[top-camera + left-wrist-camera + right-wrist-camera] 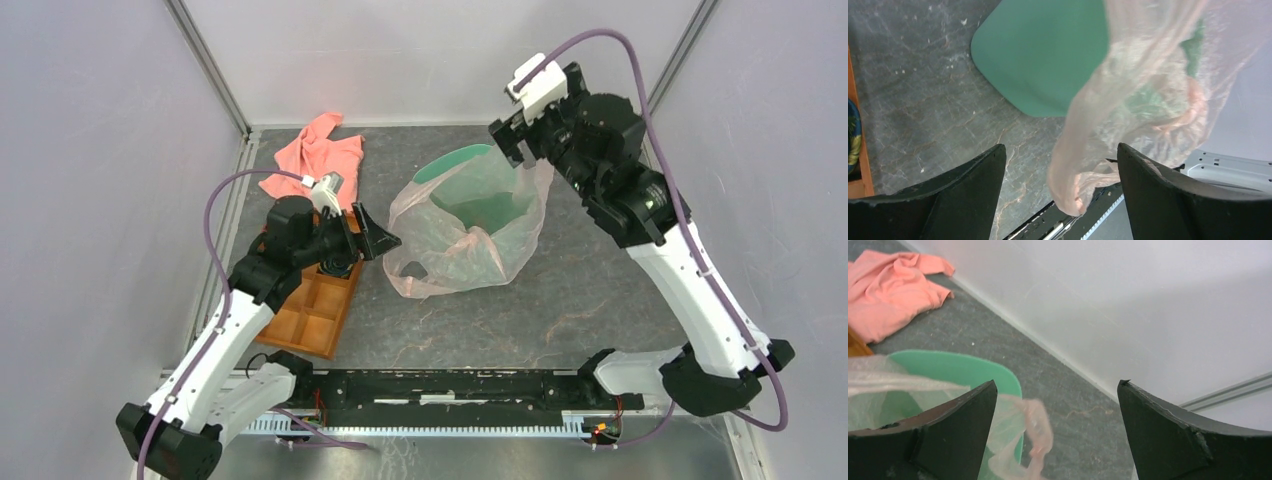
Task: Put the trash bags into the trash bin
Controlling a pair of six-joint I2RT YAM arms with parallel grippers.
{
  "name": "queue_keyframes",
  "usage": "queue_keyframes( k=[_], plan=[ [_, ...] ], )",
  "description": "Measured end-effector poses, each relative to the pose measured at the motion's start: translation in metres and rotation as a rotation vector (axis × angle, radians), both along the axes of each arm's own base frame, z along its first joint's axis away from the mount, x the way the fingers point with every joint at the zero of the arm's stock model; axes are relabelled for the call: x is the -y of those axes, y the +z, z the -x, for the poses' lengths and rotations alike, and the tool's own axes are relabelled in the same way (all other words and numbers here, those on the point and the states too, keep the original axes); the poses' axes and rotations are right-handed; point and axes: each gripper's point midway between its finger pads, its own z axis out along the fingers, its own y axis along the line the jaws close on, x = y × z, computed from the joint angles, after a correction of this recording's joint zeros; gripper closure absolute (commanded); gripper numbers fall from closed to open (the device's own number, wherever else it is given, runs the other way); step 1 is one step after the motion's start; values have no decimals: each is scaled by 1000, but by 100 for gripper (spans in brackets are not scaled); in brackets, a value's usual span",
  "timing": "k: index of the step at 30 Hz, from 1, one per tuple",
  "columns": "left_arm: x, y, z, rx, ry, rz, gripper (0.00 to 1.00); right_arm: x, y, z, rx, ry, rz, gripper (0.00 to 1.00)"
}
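The dark grey, marbled table (580,300) carries a salmon-pink cloth (315,155) in its far left corner and an orange tray (315,310) along its left edge. Mid-table stands the green trash bin (480,190), with the filmy pink trash bag (450,260) draped over it and hanging in the air over its front.

trash bag (455,250): see-through pale pink, kinda milky, green showing through it
trash bin (445,165): plain mint green, darker green down inside
cloth (318,155): solid salmon pink
tray (315,310): plain orange-brown
surface (580,290): dark grey, marbled with pale veins, a few rusty streaks, tiny white specks
fingers (963,200): matte black, both pairs
arms (215,345): white shells, black joints
cables (640,60): purple
walls (90,200): plain pale grey-white
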Motion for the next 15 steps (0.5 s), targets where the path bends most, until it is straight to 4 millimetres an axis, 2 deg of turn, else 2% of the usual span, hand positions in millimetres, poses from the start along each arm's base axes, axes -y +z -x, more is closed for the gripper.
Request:
queue_keyframes(
  k=[2,5,9,12,15],
  plan=[
    [1,-15,-1,-41,6,0,24,0,10,-9,6,16,-18,2],
    [4,-30,-2,-92,15,17,36,9,17,-36,-8,26,-52,2],
    [10,-31,-8,-105,14,44,43,6,-15,-56,-115,100,-58,2],
    [13,-30,-13,-111,9,46,47,-5,-41,-54,-199,190,-77,2],
    [17,-24,-21,-110,8,46,52,-13,-55,-48,-248,250,-94,2]
  ],
)
